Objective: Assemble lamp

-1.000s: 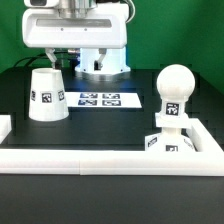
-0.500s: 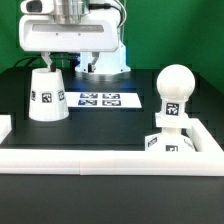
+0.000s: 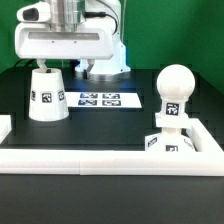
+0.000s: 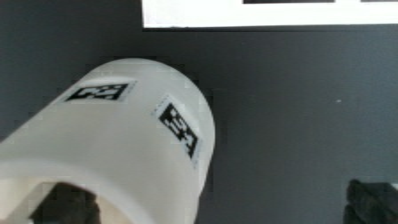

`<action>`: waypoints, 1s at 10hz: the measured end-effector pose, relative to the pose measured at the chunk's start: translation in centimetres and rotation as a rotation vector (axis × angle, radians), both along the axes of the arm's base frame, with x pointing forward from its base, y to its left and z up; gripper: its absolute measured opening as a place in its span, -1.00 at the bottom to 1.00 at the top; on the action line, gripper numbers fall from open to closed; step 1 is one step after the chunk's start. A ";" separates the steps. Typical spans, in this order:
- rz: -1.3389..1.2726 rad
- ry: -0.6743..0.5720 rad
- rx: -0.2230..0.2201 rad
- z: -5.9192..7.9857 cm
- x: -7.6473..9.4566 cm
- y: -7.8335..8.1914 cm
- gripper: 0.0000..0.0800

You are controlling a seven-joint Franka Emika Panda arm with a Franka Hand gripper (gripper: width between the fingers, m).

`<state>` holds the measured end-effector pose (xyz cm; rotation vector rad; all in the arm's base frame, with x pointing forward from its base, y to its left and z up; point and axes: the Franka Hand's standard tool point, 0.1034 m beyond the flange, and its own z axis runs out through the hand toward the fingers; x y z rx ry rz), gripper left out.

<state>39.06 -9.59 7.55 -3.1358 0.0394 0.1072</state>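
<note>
The robot's hand (image 3: 47, 66) hangs open just above the white plastic cone-shaped shade (image 3: 47, 95); it should straddle the rim squarely.

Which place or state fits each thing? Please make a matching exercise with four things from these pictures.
Things:
1. shade
2. bulb
3. marker board
4. gripper

Places:
A. flat on the table, between shade and bulb
B. standing on the base
C. above the shade
D. on the table, at the exterior view's left

Pairs: 1-D, 2-B, 3-A, 4-C
</note>
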 end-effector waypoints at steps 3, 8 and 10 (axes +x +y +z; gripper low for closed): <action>0.001 0.004 0.000 -0.2 -0.1 0.0 0.75; 0.001 0.006 -0.001 -0.3 -0.2 0.0 -0.62; 0.002 0.004 -0.001 -0.2 -0.1 0.1 -0.89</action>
